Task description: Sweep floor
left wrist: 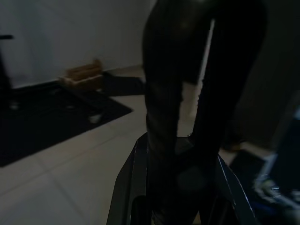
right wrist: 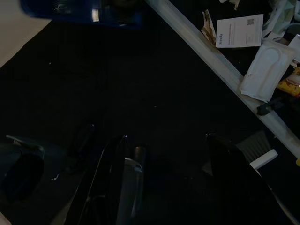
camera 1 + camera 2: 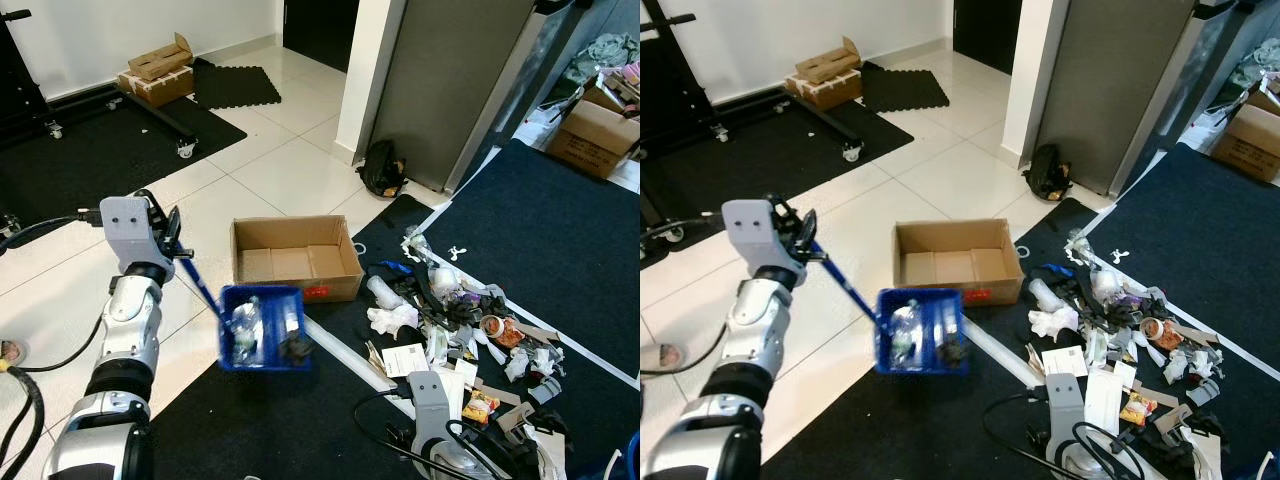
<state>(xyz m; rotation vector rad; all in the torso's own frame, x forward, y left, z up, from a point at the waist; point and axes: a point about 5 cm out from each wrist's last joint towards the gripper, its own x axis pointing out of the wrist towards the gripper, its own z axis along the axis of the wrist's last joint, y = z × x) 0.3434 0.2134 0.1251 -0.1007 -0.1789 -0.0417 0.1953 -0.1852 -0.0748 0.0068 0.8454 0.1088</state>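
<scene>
I'm holding the left tool [image 3: 172, 240] clamped on the handle of the blue dustpan [image 3: 262, 328], raised over the dark mat at about six o'clock from the cardboard box [image 3: 295, 256]. It's light and stiff but tips easily, so I'm gripping the handle end, arm extended forward. The right tool [image 2: 166, 154] is, I think, gaping open and empty, low beside the litter pile [image 3: 470, 325].

A silver metal left arm [image 3: 125, 345] is showing ribbed, rounded segments joined by a black ring, with a pale grey boxy wrist housing [image 3: 128, 222] carrying small dark screw holes. Black cables [image 3: 30, 232] are trailing from that wrist and looping beside the arm. The left claw [image 3: 168, 232] is showing long black fingers. The right arm [image 3: 432, 415] is showing a matching grey housing with black cables [image 3: 385, 425] curling around it.
</scene>
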